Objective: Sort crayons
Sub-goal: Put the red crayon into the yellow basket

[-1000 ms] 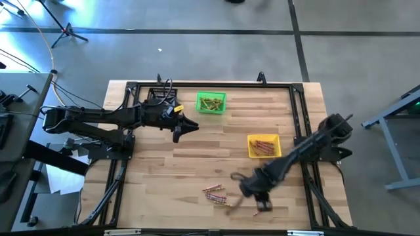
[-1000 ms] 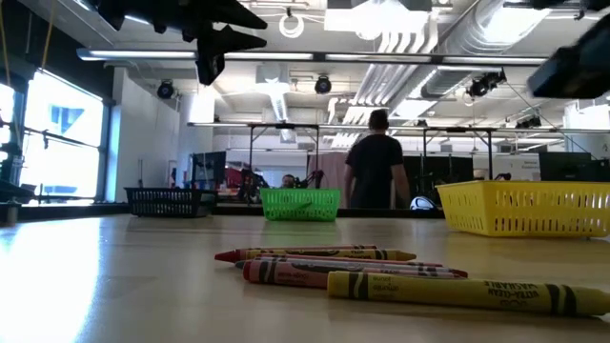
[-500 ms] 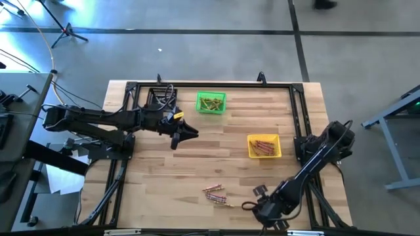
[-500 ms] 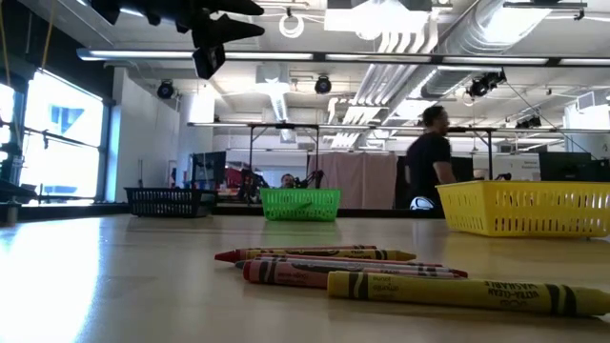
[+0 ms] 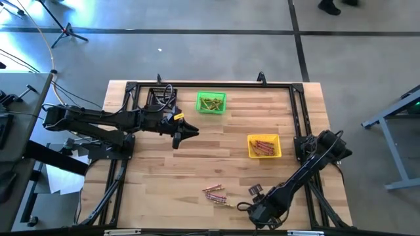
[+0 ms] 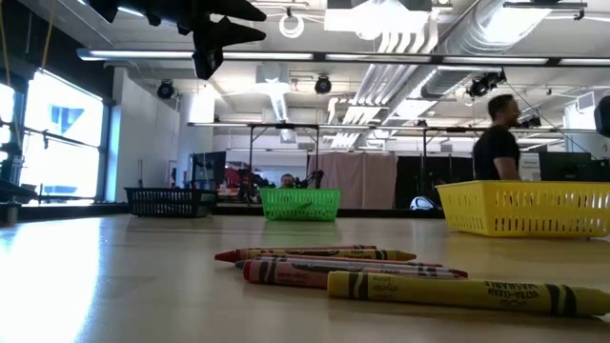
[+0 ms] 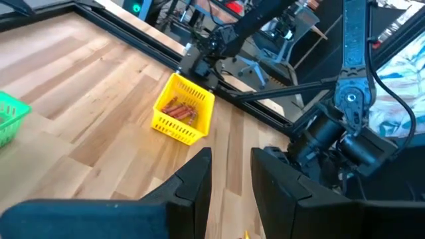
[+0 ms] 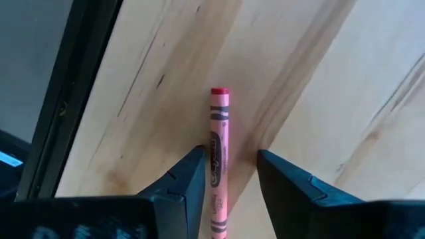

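Observation:
My right gripper [image 5: 253, 210] points down, open, close to the table's near edge. A pink-red crayon [image 8: 219, 133] lies flat on the wood in the gap between its two fingers, along them; I cannot tell if a finger touches it. A few more crayons [image 5: 214, 193] lie in a loose bunch left of that gripper, and they fill the front of the low view [image 6: 324, 262]. My left gripper [image 7: 231, 179] hangs open and empty above the far left of the table [image 5: 187, 131].
A green bin [image 5: 210, 103] with crayons stands at the far middle, a yellow bin [image 5: 264, 145] with reddish crayons at the right, and a black bin [image 5: 159, 97] at the far left. A black frame rail [image 8: 73, 99] runs close beside the right gripper. A person [image 6: 498, 143] walks in the room behind.
My right gripper has swung toward the table's near edge and sunk, rolling about its own axis; it has stayed open. The person in the room behind has walked to the right.

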Controlling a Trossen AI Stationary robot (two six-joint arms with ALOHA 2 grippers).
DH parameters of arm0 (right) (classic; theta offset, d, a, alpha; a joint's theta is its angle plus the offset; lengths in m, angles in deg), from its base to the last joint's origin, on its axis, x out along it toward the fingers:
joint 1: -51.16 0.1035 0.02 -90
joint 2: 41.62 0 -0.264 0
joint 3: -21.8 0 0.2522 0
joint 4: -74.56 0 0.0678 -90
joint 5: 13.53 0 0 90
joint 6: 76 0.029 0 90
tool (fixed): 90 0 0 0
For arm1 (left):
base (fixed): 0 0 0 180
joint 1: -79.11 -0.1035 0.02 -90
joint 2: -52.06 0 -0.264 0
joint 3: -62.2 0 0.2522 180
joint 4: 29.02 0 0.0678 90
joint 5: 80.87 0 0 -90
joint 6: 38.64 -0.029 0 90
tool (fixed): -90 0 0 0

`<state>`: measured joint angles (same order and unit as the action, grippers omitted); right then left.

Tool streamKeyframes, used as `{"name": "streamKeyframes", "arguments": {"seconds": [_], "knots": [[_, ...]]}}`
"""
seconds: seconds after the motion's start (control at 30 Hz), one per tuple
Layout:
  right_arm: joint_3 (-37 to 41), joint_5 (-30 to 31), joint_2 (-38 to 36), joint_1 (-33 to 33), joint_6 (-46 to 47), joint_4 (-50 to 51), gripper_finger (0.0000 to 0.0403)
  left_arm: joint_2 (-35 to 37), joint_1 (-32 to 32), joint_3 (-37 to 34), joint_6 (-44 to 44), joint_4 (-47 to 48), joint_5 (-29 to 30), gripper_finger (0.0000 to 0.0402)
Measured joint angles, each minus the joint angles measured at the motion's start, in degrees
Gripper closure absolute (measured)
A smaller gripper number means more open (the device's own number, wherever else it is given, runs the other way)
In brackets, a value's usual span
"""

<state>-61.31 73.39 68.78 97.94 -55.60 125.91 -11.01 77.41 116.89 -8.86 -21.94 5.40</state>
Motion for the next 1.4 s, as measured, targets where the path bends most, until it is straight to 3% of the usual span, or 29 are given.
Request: {"name": "streamKeyframes", "arguments": {"seconds": [0.2,0.43,0.67,0.83,1.07,1.23,1.4], "knots": [[-0.2,1.7,0.9,0.1,-1.0,0.3,0.0295,0.0,0.0,0.0,0.0,0.0,0.0,0.0310],[-0.1,-1.5,1.0,-0.5,-1.1,0.4,0.0390,0.0,0.0,0.0,0.0,0.0,0.0,0.0310],[0.2,-1.3,-0.3,-0.5,-1.0,0.1,0.0396,0.0,0.0,0.0,0.0,0.0,0.1,0.0310],[0.2,2.9,-5.7,-1.4,-0.4,4.2,0.0394,0.0,-0.1,0.0,-0.4,0.0,0.1,0.0310],[0.2,13.9,-14.2,-6.1,-1.4,20.1,0.0394,0.0,-0.1,0.0,-3.5,-0.1,0.5,0.0310],[0.6,21.7,-19.1,-13.5,-5.6,30.2,0.0394,0.0,-0.1,0.0,-3.5,-0.2,3.6,0.0310],[8.5,22.1,-26.8,-22.8,-9.2,27.1,0.0393,0.0,-0.1,0.0,-2.6,-0.5,4.6,0.0310]]}}
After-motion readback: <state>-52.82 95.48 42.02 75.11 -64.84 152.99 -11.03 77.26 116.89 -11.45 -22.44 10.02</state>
